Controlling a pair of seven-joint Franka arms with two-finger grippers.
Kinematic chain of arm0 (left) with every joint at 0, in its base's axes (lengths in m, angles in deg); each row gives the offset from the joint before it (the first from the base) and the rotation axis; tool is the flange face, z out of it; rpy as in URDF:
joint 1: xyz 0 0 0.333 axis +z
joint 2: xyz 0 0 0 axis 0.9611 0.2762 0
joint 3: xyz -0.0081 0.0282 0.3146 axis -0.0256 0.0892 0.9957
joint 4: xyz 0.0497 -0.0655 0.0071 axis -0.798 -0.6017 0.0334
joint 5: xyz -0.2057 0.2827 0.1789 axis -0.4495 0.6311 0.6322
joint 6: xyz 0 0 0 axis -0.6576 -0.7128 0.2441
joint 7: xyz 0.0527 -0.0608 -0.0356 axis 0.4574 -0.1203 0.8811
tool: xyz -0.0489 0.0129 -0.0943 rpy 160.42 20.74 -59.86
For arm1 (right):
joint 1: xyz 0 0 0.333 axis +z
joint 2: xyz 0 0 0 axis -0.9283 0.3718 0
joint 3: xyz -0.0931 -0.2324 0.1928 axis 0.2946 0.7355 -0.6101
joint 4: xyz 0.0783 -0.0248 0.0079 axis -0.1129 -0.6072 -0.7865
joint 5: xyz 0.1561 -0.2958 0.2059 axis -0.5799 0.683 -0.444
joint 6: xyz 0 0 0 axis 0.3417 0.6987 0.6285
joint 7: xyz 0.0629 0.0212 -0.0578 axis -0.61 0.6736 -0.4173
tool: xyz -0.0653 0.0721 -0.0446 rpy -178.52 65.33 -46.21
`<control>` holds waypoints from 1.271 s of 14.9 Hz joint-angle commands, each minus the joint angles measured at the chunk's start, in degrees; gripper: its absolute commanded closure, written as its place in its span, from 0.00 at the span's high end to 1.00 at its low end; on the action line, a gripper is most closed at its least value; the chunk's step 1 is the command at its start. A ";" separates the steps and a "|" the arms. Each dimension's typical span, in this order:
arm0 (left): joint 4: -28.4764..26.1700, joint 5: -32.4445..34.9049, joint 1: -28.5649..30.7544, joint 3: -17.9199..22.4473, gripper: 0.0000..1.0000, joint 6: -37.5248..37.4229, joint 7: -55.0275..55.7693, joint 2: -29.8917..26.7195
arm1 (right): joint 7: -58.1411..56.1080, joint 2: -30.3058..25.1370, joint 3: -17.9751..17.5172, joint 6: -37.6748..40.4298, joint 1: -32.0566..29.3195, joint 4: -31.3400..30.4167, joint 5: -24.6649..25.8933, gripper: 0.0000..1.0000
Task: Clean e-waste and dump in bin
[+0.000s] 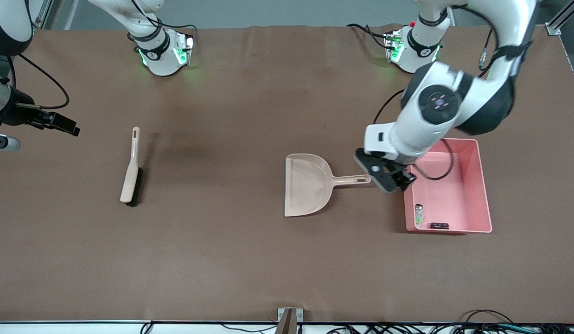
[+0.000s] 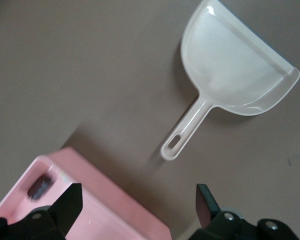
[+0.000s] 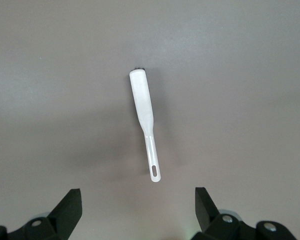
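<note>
Front view: left claw (image 1: 390, 175) wide, empty.

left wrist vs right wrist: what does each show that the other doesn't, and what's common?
Left wrist only: the dustpan lying empty on the table, and a corner of the pink bin with a dark part inside it. The open left gripper hangs over the gap between the dustpan's handle and the bin.

Right wrist only: the brush lying alone on the table, with the open right gripper above it, holding nothing.

Both: the brown table and a pair of open, empty fingers.
</note>
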 commanded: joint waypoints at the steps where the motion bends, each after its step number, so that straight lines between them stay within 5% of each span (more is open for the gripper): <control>1: 0.58 -1.64 -0.31 6.08 1.00 -4.30 3.89 -5.27 | 0.40 -1.31 -0.36 0.12 -0.11 -0.88 -0.15 1.00; 9: 0.05 -6.19 -0.13 16.91 1.00 -15.01 14.17 -16.89 | 0.49 -1.23 -0.36 -0.40 -0.20 2.90 -0.06 1.00; 19: -1.71 -8.40 1.01 17.88 1.00 -19.95 25.97 -21.82 | 0.05 -1.31 -0.19 0.39 -0.11 3.60 -0.42 1.00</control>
